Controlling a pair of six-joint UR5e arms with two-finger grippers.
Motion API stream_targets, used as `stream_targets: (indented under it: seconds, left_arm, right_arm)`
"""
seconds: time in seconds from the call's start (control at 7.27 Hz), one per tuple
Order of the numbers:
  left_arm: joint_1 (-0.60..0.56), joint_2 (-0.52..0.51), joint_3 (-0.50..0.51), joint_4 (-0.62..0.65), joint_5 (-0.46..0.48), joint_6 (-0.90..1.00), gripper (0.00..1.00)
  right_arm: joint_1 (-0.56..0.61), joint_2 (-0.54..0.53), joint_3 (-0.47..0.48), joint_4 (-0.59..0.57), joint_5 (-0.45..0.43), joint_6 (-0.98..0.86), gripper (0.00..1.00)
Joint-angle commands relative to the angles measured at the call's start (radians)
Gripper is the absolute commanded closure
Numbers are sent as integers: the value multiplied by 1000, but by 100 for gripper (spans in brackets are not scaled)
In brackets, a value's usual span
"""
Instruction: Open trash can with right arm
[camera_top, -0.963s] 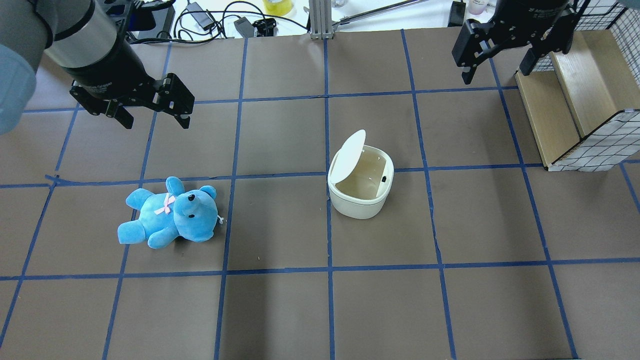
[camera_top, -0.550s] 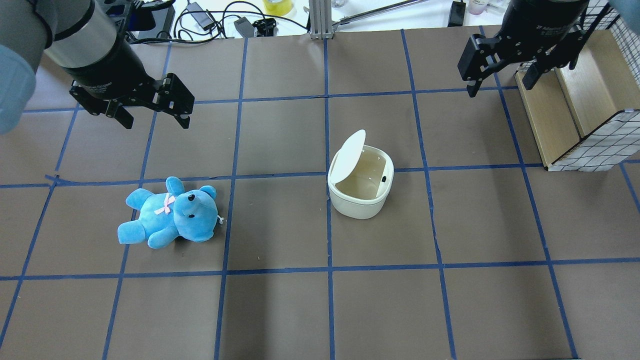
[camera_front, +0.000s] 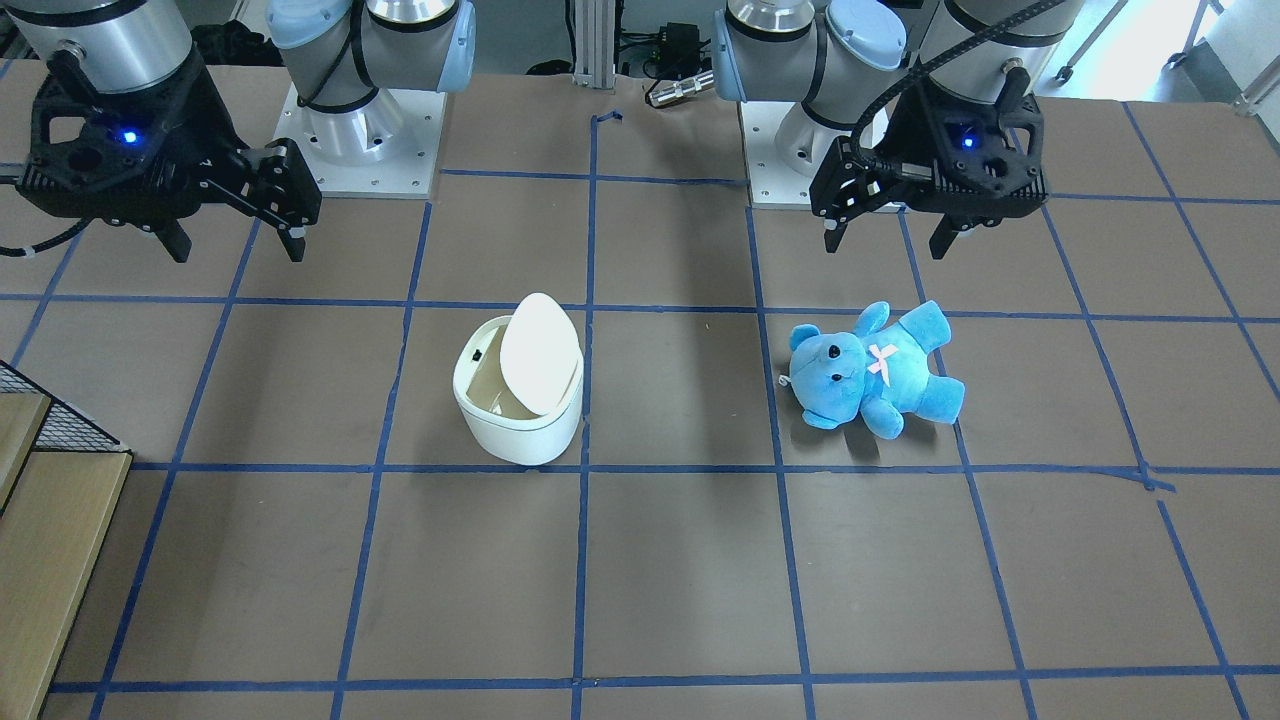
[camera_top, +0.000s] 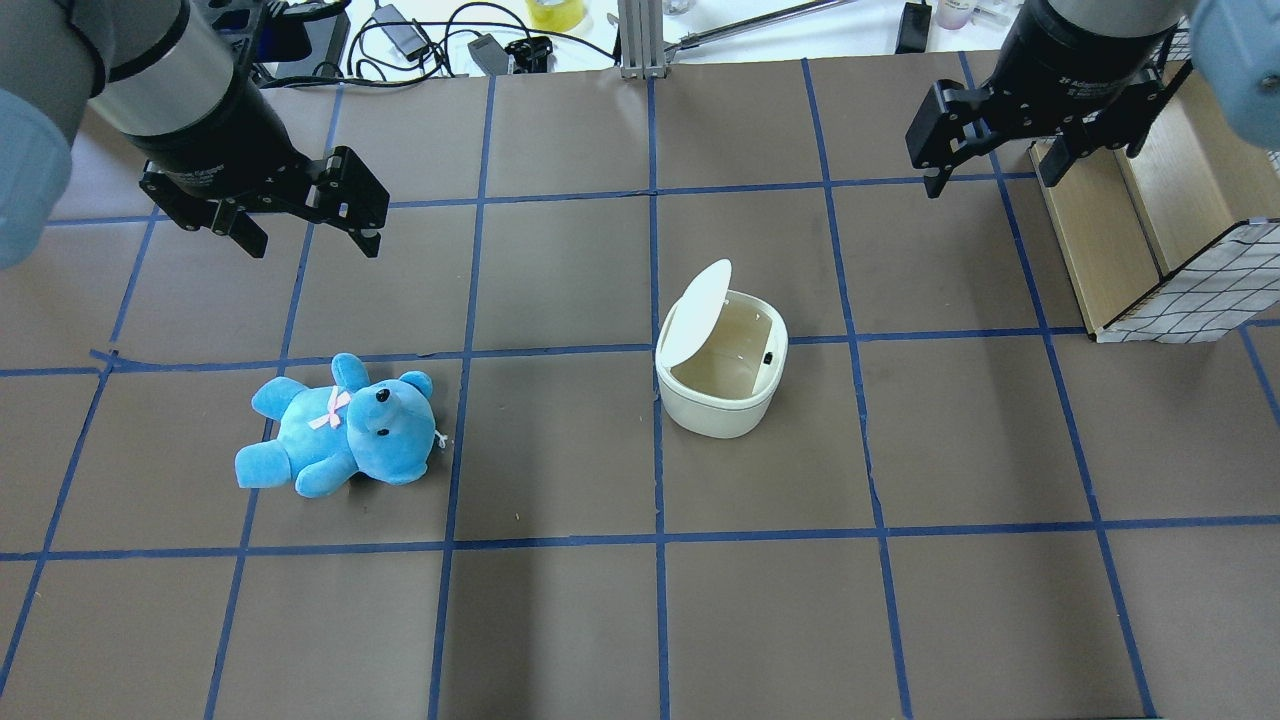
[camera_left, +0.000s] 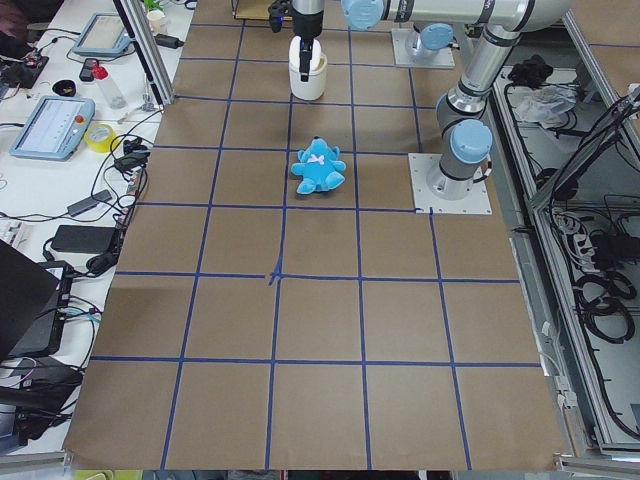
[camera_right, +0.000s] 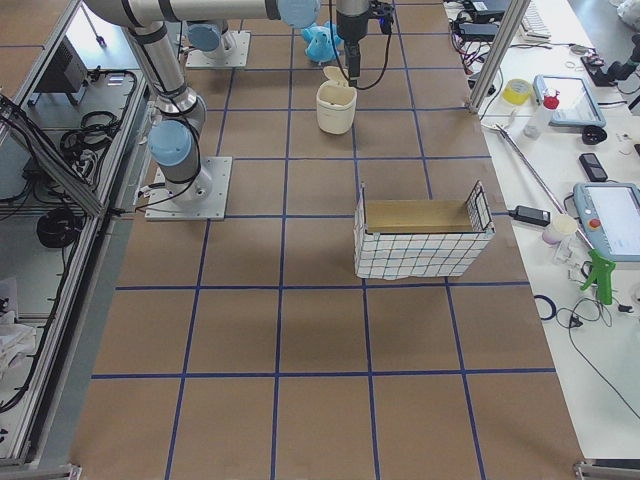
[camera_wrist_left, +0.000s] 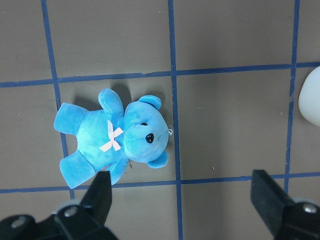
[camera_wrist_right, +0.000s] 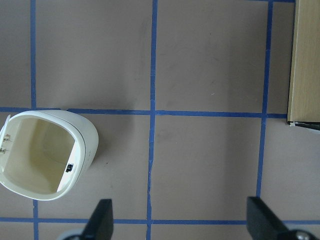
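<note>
The white trash can (camera_top: 715, 410) stands mid-table with its lid (camera_top: 697, 312) tipped up on edge, showing the tan inside. It also shows in the front view (camera_front: 518, 425) and at the lower left of the right wrist view (camera_wrist_right: 85, 150). My right gripper (camera_top: 990, 182) is open and empty, raised far back and to the right of the can, next to the basket. In the front view it (camera_front: 238, 248) hangs at the left. My left gripper (camera_top: 312, 245) is open and empty, above and behind the blue teddy bear (camera_top: 340, 430).
A wire basket with wooden panels (camera_top: 1150, 200) stands at the right edge, close to my right gripper. The teddy (camera_wrist_left: 115, 137) lies on its back left of the can. Cables and tools (camera_top: 420, 40) lie beyond the table's far edge.
My right gripper has shifted slightly nearer in the overhead view and turned a little, still open. The can, its lid, the teddy and my left arm have not moved.
</note>
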Motion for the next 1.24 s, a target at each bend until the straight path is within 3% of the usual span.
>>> stream_targets:
  seconds: [0.0, 0.69, 1.1]
  left_arm:
    - [0, 0, 0, 0, 1, 0, 0]
    - [0, 0, 0, 0, 1, 0, 0]
    - [0, 0, 0, 0, 1, 0, 0]
  right_arm:
    - [8, 0, 2, -7, 0, 2, 4]
    - [8, 4, -1, -4, 7, 70, 0]
    - [8, 2, -1, 34, 89, 86, 0]
